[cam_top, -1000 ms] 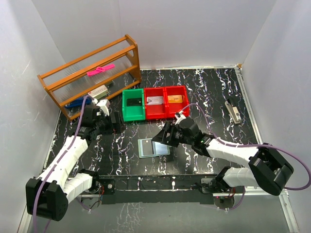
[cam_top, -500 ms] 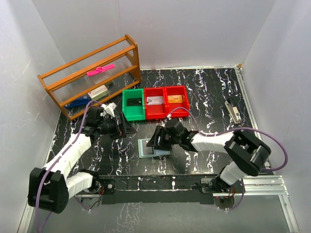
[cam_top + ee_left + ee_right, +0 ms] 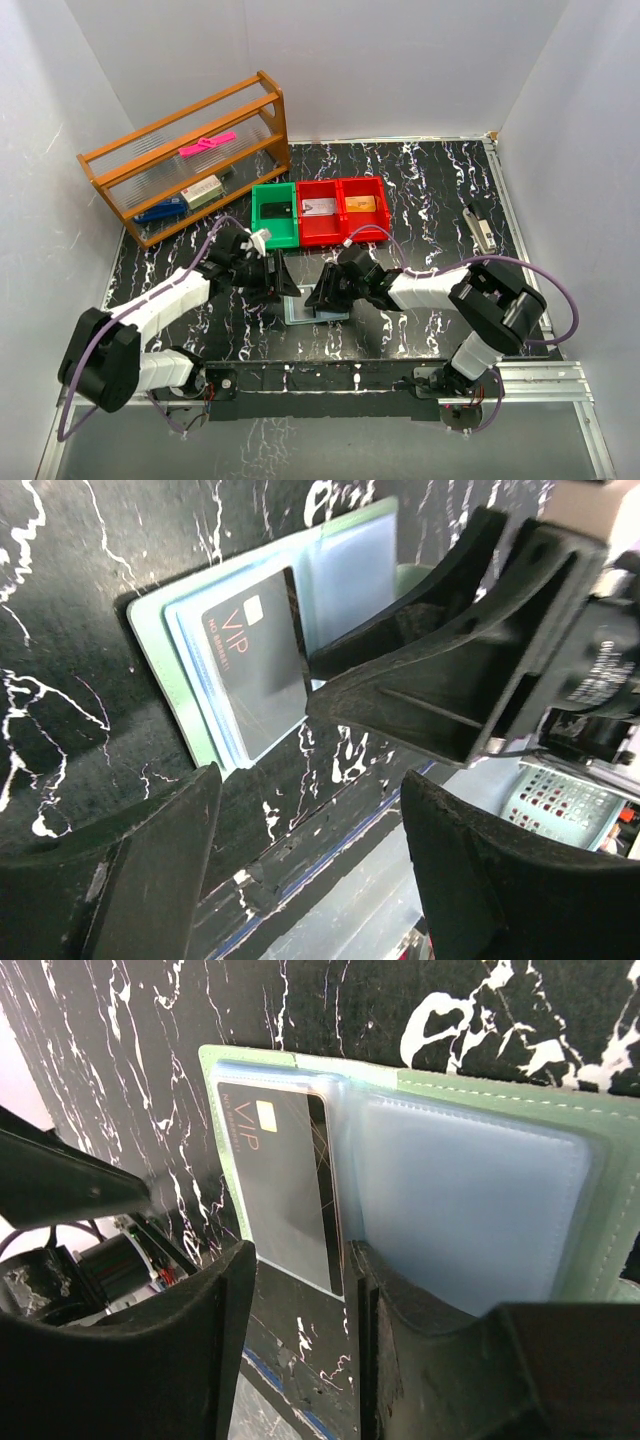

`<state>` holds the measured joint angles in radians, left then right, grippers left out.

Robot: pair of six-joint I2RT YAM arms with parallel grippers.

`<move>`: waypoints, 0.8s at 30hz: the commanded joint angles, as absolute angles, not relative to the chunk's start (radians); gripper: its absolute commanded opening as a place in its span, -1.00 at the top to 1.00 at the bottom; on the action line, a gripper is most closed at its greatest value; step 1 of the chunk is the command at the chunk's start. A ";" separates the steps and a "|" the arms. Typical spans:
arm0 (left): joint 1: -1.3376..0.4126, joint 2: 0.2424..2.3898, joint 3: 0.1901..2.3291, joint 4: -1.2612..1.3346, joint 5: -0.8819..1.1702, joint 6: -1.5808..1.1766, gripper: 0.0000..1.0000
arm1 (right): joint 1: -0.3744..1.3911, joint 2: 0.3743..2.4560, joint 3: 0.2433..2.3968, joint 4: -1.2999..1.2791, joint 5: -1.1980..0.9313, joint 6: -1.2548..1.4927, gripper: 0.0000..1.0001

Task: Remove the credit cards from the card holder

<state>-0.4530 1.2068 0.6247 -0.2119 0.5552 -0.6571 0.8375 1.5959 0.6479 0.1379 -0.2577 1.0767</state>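
The card holder (image 3: 308, 308) lies open on the black marble table near its front edge. In the right wrist view its left half (image 3: 225, 1090) holds a dark grey credit card (image 3: 285, 1180) marked VIP in a clear sleeve; the right half (image 3: 470, 1200) shows only pale blue-grey. My right gripper (image 3: 300, 1350) is open, one finger (image 3: 450, 1360) resting on the holder's right half at its near edge, the other over bare table. My left gripper (image 3: 310, 880) is open and empty, just left of the holder (image 3: 165, 655), with the card (image 3: 255, 665) ahead of it. From above, both grippers (image 3: 283, 282) (image 3: 318, 297) flank the holder.
A green bin (image 3: 275, 215) and two red bins (image 3: 318, 210) (image 3: 362, 205) stand behind the holder; the red ones hold cards. A wooden shelf (image 3: 185, 160) stands at the back left. A small stapler-like object (image 3: 480, 228) lies at the right. The table's front edge is close.
My left gripper has swung right from the shelf side to the holder's left edge. My right gripper has moved left and down onto the holder.
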 commanded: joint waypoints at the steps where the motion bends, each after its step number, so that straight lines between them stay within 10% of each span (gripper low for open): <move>1: -0.503 1.264 0.663 -0.235 0.527 -0.684 -0.34 | 0.838 1.608 0.652 0.124 -0.214 1.087 0.22; 24: -0.589 1.475 0.710 -0.232 0.393 -0.721 0.42 | 0.828 1.594 0.629 0.130 -0.192 1.114 0.40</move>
